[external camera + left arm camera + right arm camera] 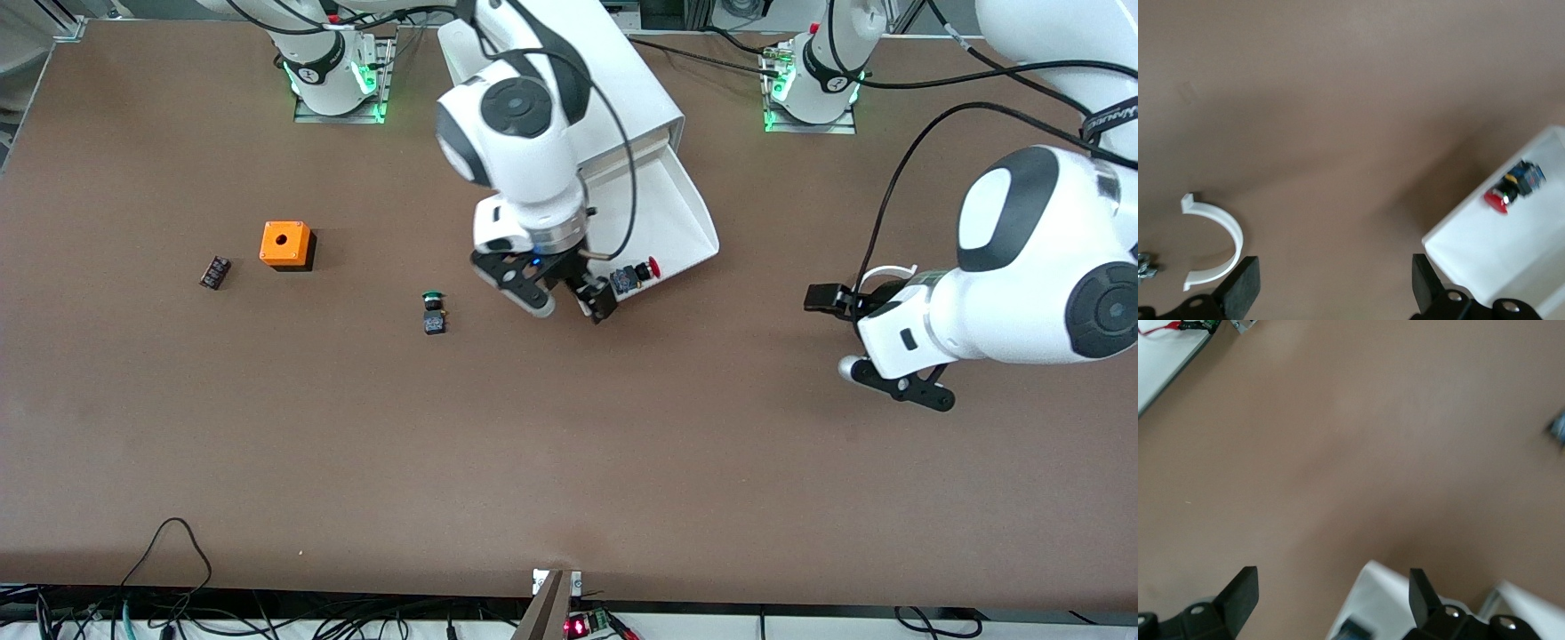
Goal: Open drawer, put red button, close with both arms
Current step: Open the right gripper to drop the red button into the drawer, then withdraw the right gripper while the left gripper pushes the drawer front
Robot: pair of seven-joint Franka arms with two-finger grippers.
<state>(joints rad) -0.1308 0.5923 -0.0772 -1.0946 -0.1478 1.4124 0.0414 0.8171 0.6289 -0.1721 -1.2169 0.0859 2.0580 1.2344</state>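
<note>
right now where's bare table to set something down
Widest bare stretch: nearer the front camera than the green button and both grippers. Also bare between the orange box and green button. Crowded where the right gripper hangs at the drawer holding the red button.

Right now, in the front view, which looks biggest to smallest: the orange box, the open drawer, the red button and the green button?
1. The drawer.
2. The orange box.
3. The red button and the green button look alike in size, so I won't rank them.
</note>
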